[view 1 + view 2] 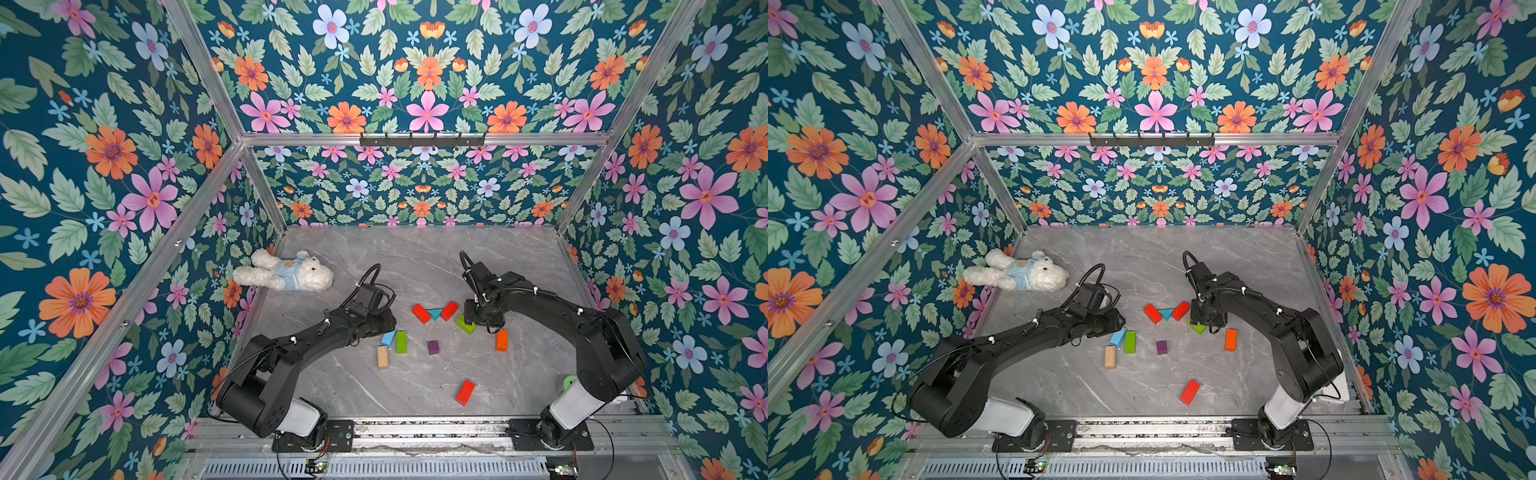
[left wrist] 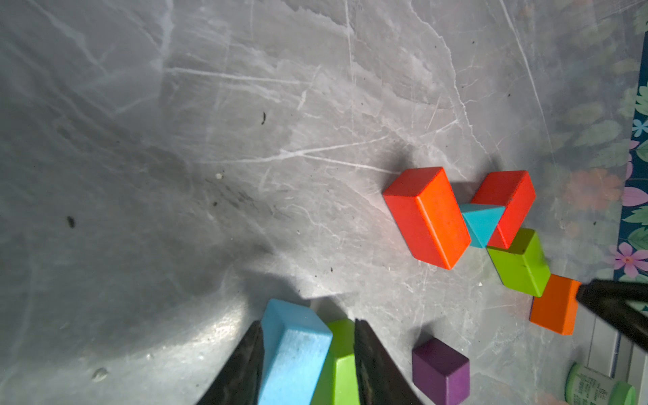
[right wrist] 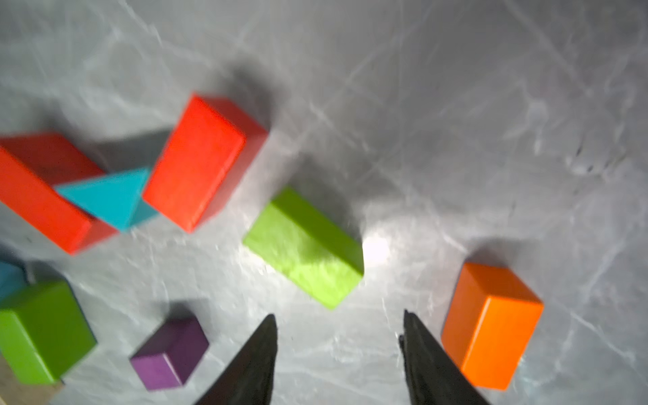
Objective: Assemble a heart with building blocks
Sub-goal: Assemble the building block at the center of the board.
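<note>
The heart (image 1: pixel 1166 312) is barely begun mid-worktop (image 1: pixel 415 257): two red bars (image 1: pixel 421 313) in a V hugging the teal triangle (image 1: pixel 435 314), green bar (image 3: pixel 303 249) at its 4 o'clock, right gripper (image 3: pixel 338 315) fingers (image 3: pixel 252 364) wide and empty, left gripper (image 2: pixel 308 322) part open and empty over the light blue bar (image 2: pixel 294 354).

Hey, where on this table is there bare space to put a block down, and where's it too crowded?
Free: the far table beside the plush bear, up to the back wall; the near strip by the front rail, either side of the lone red block. Crowded: the middle, around the teal triangle, purple cube and orange block.
</note>
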You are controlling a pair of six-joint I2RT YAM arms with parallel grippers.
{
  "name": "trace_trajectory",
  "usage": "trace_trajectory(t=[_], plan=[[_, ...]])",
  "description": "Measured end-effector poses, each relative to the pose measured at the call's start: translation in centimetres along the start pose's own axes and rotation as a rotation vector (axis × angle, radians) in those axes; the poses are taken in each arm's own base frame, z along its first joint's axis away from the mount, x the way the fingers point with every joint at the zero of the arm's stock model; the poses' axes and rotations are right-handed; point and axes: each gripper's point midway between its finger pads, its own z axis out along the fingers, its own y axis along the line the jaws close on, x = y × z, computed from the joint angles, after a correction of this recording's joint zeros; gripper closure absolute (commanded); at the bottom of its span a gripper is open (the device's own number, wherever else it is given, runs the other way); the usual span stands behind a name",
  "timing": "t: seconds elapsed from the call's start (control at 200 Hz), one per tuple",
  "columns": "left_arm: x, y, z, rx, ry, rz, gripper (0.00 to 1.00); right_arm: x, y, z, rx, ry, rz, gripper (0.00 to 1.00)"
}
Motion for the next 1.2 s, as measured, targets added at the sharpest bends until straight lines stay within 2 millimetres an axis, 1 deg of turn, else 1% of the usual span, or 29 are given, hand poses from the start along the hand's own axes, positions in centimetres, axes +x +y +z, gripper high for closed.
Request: trace_trajectory(t=[0.085,0.165,0.285,0.36,0.43,0.595,1.05,1.2], plan=[[0.0,0.1,0.1,-0.003,0.003,-0.001,0.55,1.2,-0.6,0.8,0.017,0.041,-0.001,0.44],[-0.1,0.0,0.2,-0.003,0.003,-0.001,0.55,1.5,-0.4,1.4,0.011,0.069,-0.002,0.48],[-0.3,-0.2,0.1,0.0,-0.001,0.001,0.55,1.2,0.5,2.8,0.0,0.103,-0.004,0.49],[-0.3,-0.2,0.1,-0.001,-0.004,0.0,0.55,0.5,0.9,3.2,-0.003,0.099,-0.004,0.49],[-0.4,-0.3,-0.1,0.003,-0.01,0.001,0.55,0.1,1.4,3.6,-0.013,0.101,-0.001,0.52],[-0.1,0.1,-0.1,-0.008,-0.003,0.0,0.55,-0.4,1.6,3.9,-0.009,0.104,-0.001,0.55],[0.2,0.3,-0.1,-0.017,0.008,0.001,0.55,-1.7,1.8,3.9,0.018,0.091,0.001,0.55],[0.2,0.3,-0.1,-0.017,0.008,0.001,0.55,-1.8,1.9,4.0,0.018,0.092,0.007,0.55]])
